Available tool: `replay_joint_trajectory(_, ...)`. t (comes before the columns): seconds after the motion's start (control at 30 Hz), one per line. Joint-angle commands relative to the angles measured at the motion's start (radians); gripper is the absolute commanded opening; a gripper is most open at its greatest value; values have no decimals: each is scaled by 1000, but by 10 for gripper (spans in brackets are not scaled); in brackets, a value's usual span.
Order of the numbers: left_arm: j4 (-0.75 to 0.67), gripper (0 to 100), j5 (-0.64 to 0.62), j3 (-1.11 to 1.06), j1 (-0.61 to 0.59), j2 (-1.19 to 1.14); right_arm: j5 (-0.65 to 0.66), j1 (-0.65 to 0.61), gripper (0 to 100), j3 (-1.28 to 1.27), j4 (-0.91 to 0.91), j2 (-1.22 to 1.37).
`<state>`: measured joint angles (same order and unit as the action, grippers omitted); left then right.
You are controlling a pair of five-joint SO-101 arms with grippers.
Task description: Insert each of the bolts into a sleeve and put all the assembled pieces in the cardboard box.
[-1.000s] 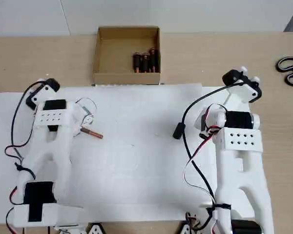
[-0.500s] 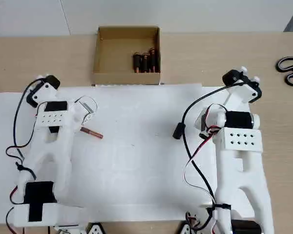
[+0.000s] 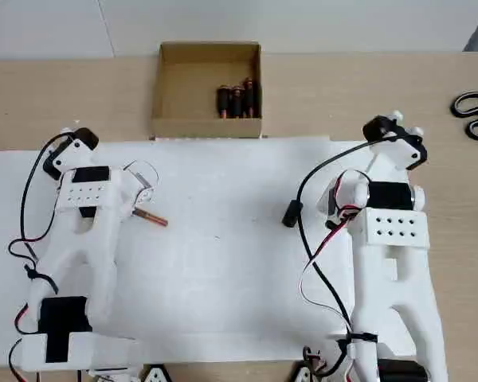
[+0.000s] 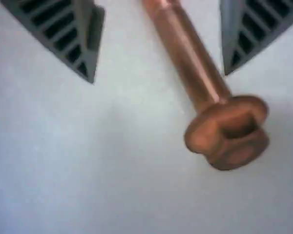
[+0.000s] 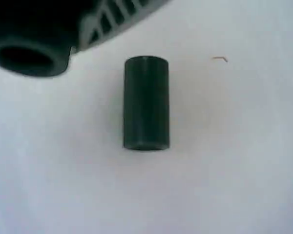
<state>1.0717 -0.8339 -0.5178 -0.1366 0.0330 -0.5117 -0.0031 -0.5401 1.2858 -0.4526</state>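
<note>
Under left claw (image 4: 158, 70), half-hidden bolt (image 4: 201, 85)

Records left gripper (image 4: 157, 75) spread wide, dark ribbed fingers (image 4: 63, 29) apart on either side of copper bolt (image 4: 195, 73). Finds bolt lying flat on white sheet (image 4: 88, 170), shank running between fingers, close beside one and well clear of other. Notes flanged head (image 4: 227, 131) sitting beyond fingertips.

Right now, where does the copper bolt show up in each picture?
High view: bolt on the white sheet, beside the left arm.
Left wrist view: the bolt close up, between the open left pincer's tips.
Right wrist view: a dark sleeve lies on that sheet.
Shared landmark: the white sheet.
</note>
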Motion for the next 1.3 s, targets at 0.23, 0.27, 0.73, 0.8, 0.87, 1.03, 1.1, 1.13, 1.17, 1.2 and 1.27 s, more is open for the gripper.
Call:
replay_joint_trajectory(0.23,-63,163,-32,13,5,-61,5,5,3,5,10,-41)
replay_joint_trajectory(0.27,-61,163,-32,13,3,-86,5,5,3,5,10,-41)
replay_joint_trajectory(0.73,-64,3,-32,15,-2,-149,8,5,3,5,10,-41)
replay_joint_trajectory(0.8,-64,10,-32,15,-2,-149,8,5,3,5,10,-41)
replay_joint_trajectory(0.87,-64,6,-32,15,-2,-149,8,7,3,5,10,-41)
replay_joint_trajectory(1.03,-57,6,-31,59,-2,-147,9,2,3,18,10,-42)
replay_joint_trajectory(1.1,-57,6,-23,99,2,-147,9,1,3,41,31,-71)
replay_joint_trajectory(1.13,-57,6,-6,127,2,-147,9,-10,3,58,56,-101)
replay_joint_trajectory(1.17,-57,6,17,157,3,-146,9,-27,3,75,87,-134)
replay_joint_trajectory(1.2,-55,6,35,189,5,-146,9,-45,3,87,110,-174)
replay_joint_trajectory(1.27,-3,6,55,274,5,-130,11,-96,3,92,145,-254)
